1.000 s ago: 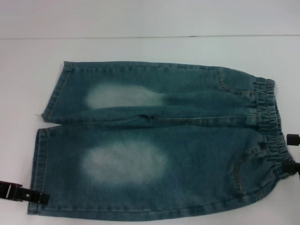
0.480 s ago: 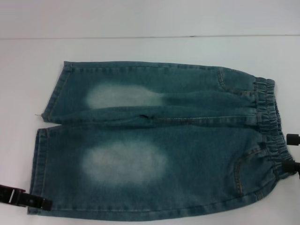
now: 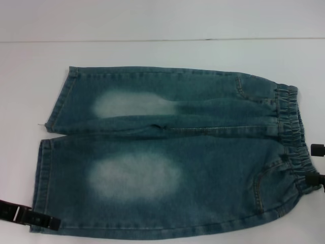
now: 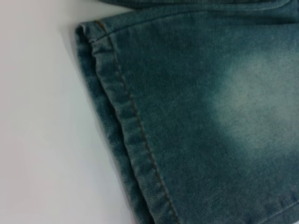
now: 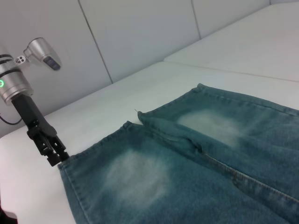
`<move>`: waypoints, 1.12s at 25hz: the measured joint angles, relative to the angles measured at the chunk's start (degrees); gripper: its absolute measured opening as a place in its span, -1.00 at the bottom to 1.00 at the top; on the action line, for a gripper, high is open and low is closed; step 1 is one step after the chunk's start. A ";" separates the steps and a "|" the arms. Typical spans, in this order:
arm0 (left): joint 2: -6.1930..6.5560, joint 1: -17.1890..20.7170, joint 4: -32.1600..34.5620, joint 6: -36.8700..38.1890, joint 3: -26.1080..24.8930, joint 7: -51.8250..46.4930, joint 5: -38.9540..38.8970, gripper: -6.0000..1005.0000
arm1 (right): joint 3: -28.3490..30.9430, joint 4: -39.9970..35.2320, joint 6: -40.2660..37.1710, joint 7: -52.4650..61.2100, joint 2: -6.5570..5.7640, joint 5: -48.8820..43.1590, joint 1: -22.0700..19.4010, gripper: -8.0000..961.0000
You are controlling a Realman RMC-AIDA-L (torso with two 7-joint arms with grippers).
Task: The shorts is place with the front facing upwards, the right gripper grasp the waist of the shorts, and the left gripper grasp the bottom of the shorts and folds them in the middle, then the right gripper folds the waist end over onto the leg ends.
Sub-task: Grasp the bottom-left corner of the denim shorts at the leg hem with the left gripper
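Your silver-wristed left gripper is creeping farther onto the near leg hem of the faded blue-green denim shorts lying flat on the white table; you're closing on the grasp. I cannot tell its finger opening.

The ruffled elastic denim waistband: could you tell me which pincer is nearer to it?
Right. The right pincer sits at the ruffled elastic denim waistband; the left pincer is at the opposite end, by the near leg hem.

Robot lab or test cell, not home. Plain white counter runs wide and bare-surfaced; pale seamed wall panels stand behind it; silver-wristed robot arm with green status light works there.
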 joint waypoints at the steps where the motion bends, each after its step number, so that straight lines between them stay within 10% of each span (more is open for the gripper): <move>1: 0.00 -0.02 -0.13 0.03 0.00 0.05 -0.02 0.74 | 0.00 0.00 0.13 0.01 -0.01 0.00 0.00 0.84; 19: 0.04 -1.49 -1.23 0.56 0.05 0.82 -0.60 0.50 | -0.74 0.00 1.18 0.72 -0.04 0.00 0.29 0.84; 28: 0.32 -1.66 -1.27 0.09 -0.08 1.91 -0.98 -0.24 | -1.03 -0.41 1.10 1.38 -0.04 0.03 0.65 0.84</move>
